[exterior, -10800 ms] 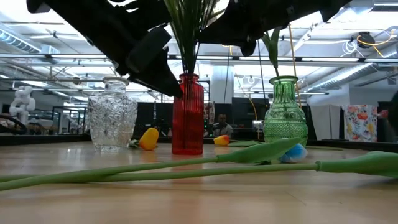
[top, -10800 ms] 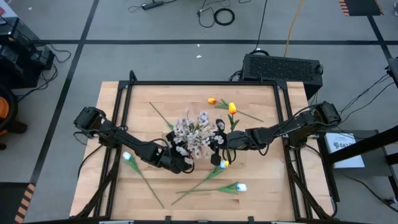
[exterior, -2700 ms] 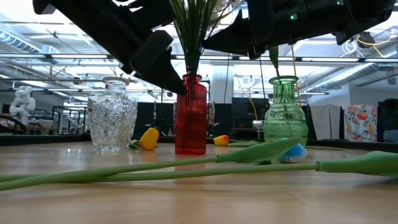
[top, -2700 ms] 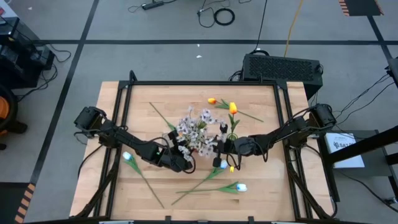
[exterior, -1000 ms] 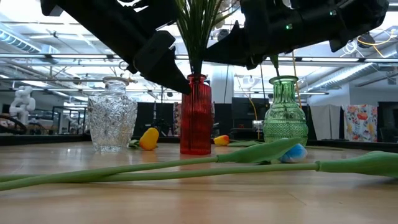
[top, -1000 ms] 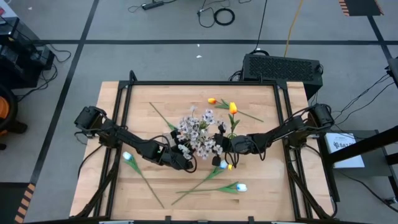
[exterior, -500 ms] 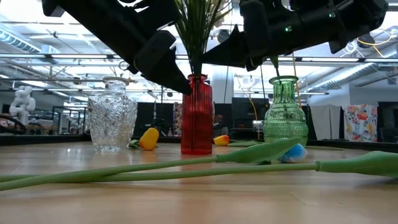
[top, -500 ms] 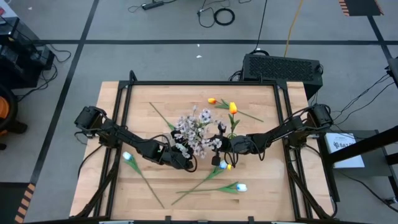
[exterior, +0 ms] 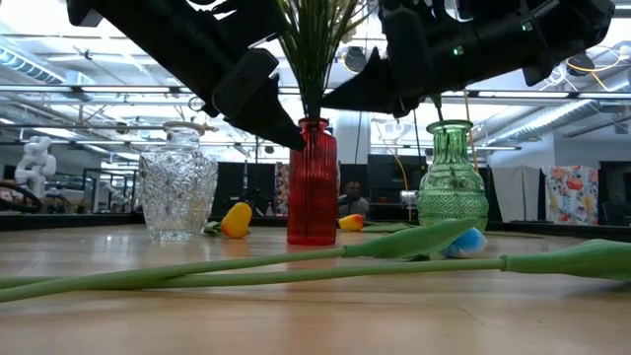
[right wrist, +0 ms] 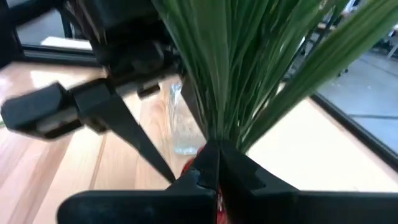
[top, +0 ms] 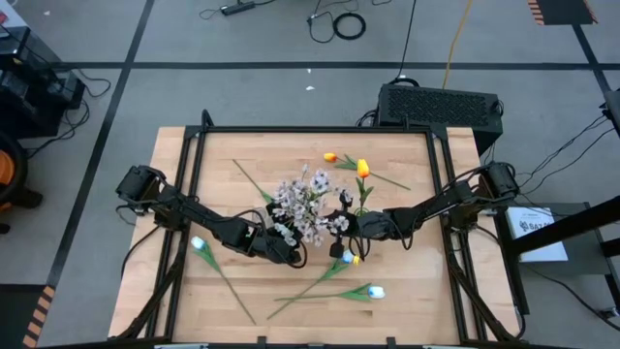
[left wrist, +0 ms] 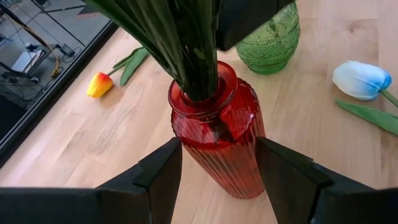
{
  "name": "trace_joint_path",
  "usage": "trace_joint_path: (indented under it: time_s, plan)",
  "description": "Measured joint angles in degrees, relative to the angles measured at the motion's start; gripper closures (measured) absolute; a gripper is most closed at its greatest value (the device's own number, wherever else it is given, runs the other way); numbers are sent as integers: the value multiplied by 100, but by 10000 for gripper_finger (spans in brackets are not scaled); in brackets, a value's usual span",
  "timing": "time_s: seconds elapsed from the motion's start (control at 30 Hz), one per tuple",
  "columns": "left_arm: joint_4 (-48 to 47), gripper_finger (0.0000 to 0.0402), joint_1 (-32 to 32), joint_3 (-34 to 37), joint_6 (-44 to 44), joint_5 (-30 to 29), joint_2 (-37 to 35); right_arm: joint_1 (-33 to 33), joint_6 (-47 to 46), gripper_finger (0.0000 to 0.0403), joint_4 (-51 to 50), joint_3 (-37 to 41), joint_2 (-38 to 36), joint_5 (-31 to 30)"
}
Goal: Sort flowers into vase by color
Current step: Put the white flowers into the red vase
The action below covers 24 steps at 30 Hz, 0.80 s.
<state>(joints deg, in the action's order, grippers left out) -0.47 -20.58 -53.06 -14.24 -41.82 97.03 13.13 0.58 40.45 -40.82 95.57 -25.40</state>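
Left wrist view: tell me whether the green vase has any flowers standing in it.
Cannot tell: the green vase is cut off at the neck by a dark arm, so its mouth is hidden, unlike the red vase packed with stems.

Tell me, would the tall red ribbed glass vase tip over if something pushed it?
Probably, yes: the tall red ribbed glass vase is narrow and carries a heavy-looking bunch of green stems. Being glass, it might also break. The left gripper straddling it likely steadies it.

Nothing here can really be read. The white box [top: 539,231] beside the table at the right edge of the high view carries dark lettering (too small to make out), and the patterned banner [exterior: 574,195] at the far right of the low view shows no legible words.
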Motion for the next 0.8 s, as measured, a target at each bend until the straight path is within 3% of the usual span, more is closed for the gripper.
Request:
trace_joint_path:
  time_s: [0.47,0.8]
  plan:
    - [2,194,0,0,-4,6,0,-2,19,396,-199,4,-11,-13]
    - [-5,194,-3,0,-18,6,0,45,-19,313,-323,4,-233,-34]
